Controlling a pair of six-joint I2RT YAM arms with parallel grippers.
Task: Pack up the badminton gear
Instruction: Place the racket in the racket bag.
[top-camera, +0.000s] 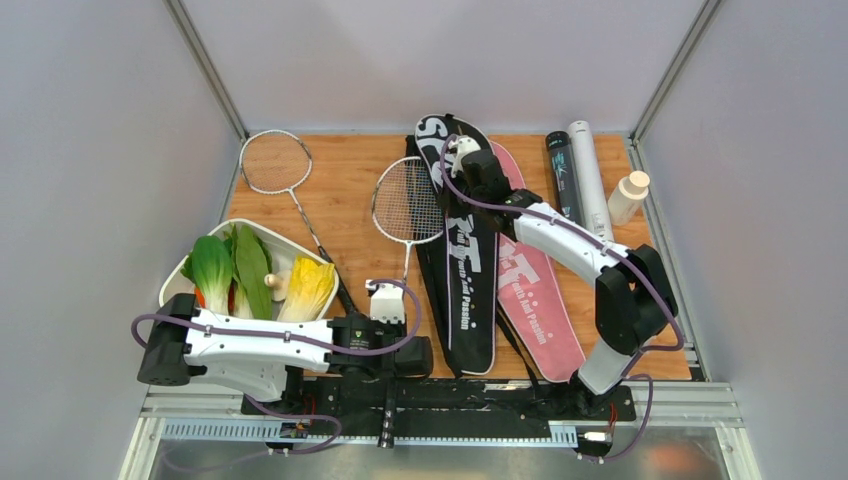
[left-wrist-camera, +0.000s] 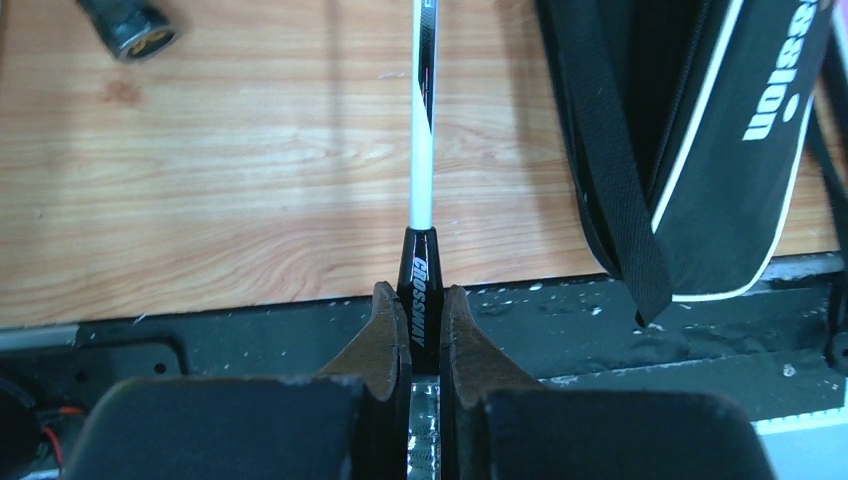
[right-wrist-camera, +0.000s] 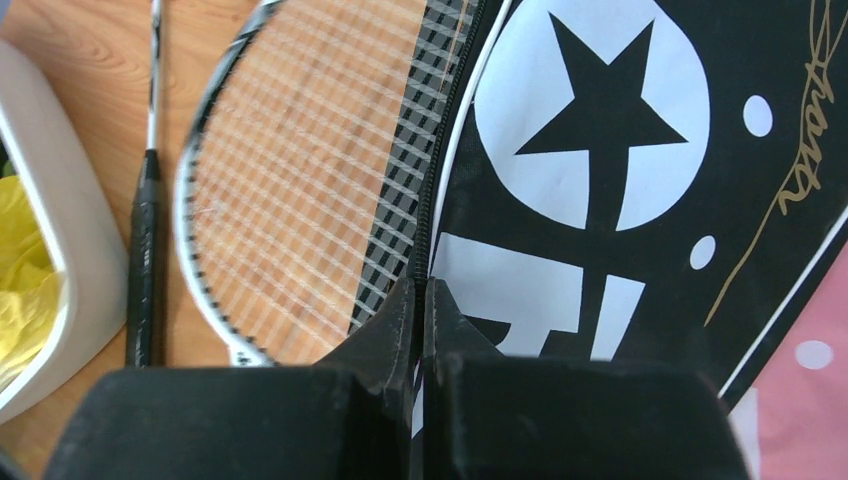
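L gripper clamped racket handle, R gripper pinched zip edge of black bag; I feared frame would snag if that pinch slipped.

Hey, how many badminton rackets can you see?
2. The left racket lies far left, beside the vegetable tray. The middle racket lies mid-table, head overlapping the black bag edge, handle clamped in the left gripper. More may be hidden from view.

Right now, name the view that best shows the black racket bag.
Top external: nearly the whole black racket bag shows. Left wrist shows only its bottom end; right wrist only its starred top.
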